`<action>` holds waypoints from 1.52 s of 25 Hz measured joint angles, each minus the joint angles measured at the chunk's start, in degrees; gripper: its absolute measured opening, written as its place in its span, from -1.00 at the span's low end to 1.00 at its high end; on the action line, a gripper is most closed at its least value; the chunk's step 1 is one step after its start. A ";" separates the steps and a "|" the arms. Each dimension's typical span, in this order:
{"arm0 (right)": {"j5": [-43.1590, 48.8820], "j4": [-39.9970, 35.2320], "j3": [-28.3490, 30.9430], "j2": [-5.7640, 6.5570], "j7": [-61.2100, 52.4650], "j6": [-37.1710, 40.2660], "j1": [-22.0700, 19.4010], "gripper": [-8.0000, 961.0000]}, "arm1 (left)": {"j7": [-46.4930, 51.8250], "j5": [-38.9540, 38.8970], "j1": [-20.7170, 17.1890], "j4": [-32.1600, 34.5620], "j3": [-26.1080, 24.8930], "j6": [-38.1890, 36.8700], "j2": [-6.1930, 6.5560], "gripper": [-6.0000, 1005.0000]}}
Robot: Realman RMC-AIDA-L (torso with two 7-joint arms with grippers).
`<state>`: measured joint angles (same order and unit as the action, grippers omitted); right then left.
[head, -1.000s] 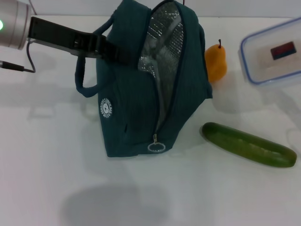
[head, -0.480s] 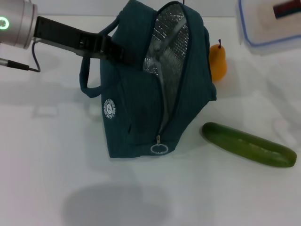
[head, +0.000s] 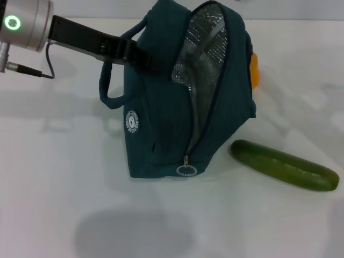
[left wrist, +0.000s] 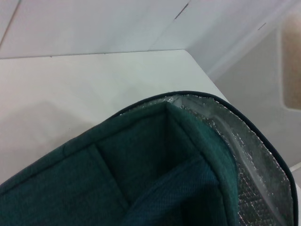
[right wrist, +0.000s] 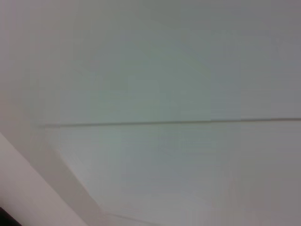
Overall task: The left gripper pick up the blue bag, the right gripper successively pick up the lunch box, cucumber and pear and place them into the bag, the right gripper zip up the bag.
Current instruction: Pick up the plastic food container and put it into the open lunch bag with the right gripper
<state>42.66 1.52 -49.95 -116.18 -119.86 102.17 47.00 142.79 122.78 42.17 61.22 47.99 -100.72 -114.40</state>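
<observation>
The blue bag (head: 161,107) stands on the white table (head: 64,177), its zip open so the silver lining (head: 207,59) shows, with the ring pull (head: 186,171) low at its near end. The left gripper (head: 141,57) reaches in from the left and is clamped onto the bag's top edge by the handles (head: 110,88). Just beyond the bag from those fingers, the pear (head: 255,70) peeks out from behind it. The cucumber (head: 285,165) lies nearer, apart from the bag. The right gripper is out of sight.
</observation>
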 joint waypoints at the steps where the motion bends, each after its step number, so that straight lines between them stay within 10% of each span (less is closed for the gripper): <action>1: 0.10 0.02 -0.26 0.00 0.42 -1.06 0.82 -0.78 | -0.14 -0.03 0.03 0.00 0.01 0.00 -0.01 -0.90; 38: 17.84 3.58 -0.70 -0.01 9.55 -23.19 5.52 -0.73 | -5.44 -3.59 1.44 -4.47 0.18 1.91 -0.55 -0.90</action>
<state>60.50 5.10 -50.65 -116.19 -110.30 78.98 52.51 137.35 119.19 43.60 56.75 48.17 -98.82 -114.95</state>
